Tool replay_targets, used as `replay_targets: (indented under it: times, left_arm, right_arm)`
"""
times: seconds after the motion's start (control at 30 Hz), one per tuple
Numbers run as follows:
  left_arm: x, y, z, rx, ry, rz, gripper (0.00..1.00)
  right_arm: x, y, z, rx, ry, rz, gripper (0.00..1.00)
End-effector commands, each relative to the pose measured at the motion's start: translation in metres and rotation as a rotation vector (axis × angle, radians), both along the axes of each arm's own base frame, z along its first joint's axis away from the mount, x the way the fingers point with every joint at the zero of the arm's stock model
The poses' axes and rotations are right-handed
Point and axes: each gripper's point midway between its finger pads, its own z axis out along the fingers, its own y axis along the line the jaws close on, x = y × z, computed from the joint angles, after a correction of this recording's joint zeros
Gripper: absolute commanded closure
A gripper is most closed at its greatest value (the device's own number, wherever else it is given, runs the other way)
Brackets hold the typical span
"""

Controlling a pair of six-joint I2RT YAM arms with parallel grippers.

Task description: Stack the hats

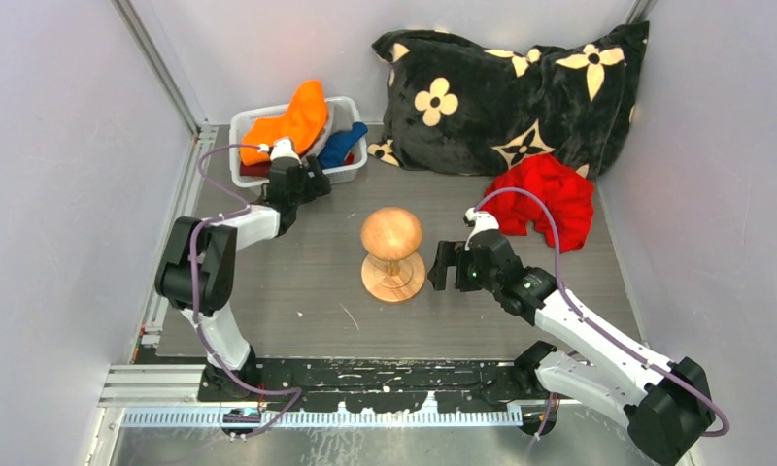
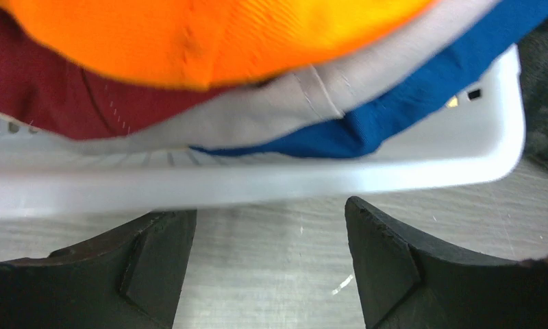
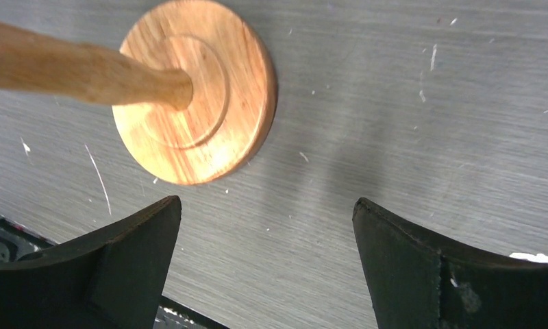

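Observation:
Several hats are piled in a white basket point(image 1: 241, 121) at the back left: orange point(image 1: 292, 121) on top, with grey point(image 1: 324, 124), blue point(image 1: 344, 144) and dark red point(image 1: 253, 169) under it. My left gripper point(image 1: 315, 177) hovers open at the basket's front wall, holding nothing. Its wrist view shows the orange hat point(image 2: 209, 34), dark red hat point(image 2: 45, 89), grey hat point(image 2: 257, 113) and blue hat point(image 2: 394, 103) over the basket rim point(image 2: 257, 181), just past the left gripper point(image 2: 271, 212). A bright red hat point(image 1: 550, 199) lies crumpled at the right. My right gripper point(image 1: 441, 264) is open and empty.
A round-headed wooden stand point(image 1: 392, 252) stands mid-table, just left of the right gripper point(image 3: 268, 209); its base point(image 3: 196, 89) shows in the right wrist view. A black cushion with cream flowers point(image 1: 501, 92) leans in the back right corner. Walls close in on both sides.

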Motion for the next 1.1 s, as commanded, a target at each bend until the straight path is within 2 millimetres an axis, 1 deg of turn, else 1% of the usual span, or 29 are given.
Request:
replay_targets:
  times: [0.0,0.07,0.13,0.2,0.27,0.4,0.47,0.53,0.6,0.7,0.83,0.97,1.07]
  left_arm:
    - [-0.017,-0.015,0.075,0.011,-0.141,-0.027,0.21]
    - [-0.025,-0.016,0.096,0.063,-0.172,-0.029,0.21]
    - [-0.027,-0.013,0.118,0.091,-0.209,-0.027,0.21]
    - [-0.025,-0.01,0.137,0.119,-0.239,-0.02,0.21]
    - [-0.018,-0.006,0.152,0.162,-0.26,-0.009,0.21]
    - [0.003,0.001,0.162,0.26,-0.256,0.025,0.2]
    - [0.015,0.003,0.162,0.294,-0.259,0.038,0.2]
    - [0.028,0.004,0.158,0.323,-0.258,0.041,0.2]
    - [0.04,0.007,0.15,0.333,-0.248,0.045,0.2]
    - [0.052,0.014,0.136,0.321,-0.213,0.048,0.2]
    - [0.06,0.021,0.126,0.298,-0.192,0.046,0.2]
    - [0.064,0.027,0.127,0.294,-0.194,0.053,0.2]
    - [0.066,0.03,0.128,0.292,-0.195,0.054,0.2]
  right_arm:
    - [0.002,0.012,-0.006,0.029,-0.017,0.007,0.0]
    - [0.0,0.015,-0.013,0.04,-0.014,0.017,0.0]
    - [-0.002,0.018,-0.021,0.047,-0.005,0.034,0.0]
    - [-0.005,0.021,-0.029,0.041,0.01,0.051,0.0]
    - [-0.008,0.024,-0.034,0.036,0.017,0.071,0.0]
    - [-0.012,0.029,-0.041,0.023,0.021,0.103,0.0]
    - [-0.013,0.03,-0.044,0.013,0.023,0.113,0.0]
    - [-0.015,0.031,-0.045,0.008,0.021,0.124,0.0]
    - [-0.016,0.032,-0.046,0.006,0.02,0.127,0.0]
    - [-0.018,0.032,-0.047,0.004,0.024,0.132,0.0]
    - [-0.02,0.033,-0.05,0.0,0.031,0.136,0.0]
    - [-0.02,0.035,-0.059,-0.016,0.039,0.142,0.0]
    - [-0.02,0.038,-0.068,-0.038,0.052,0.148,0.0]
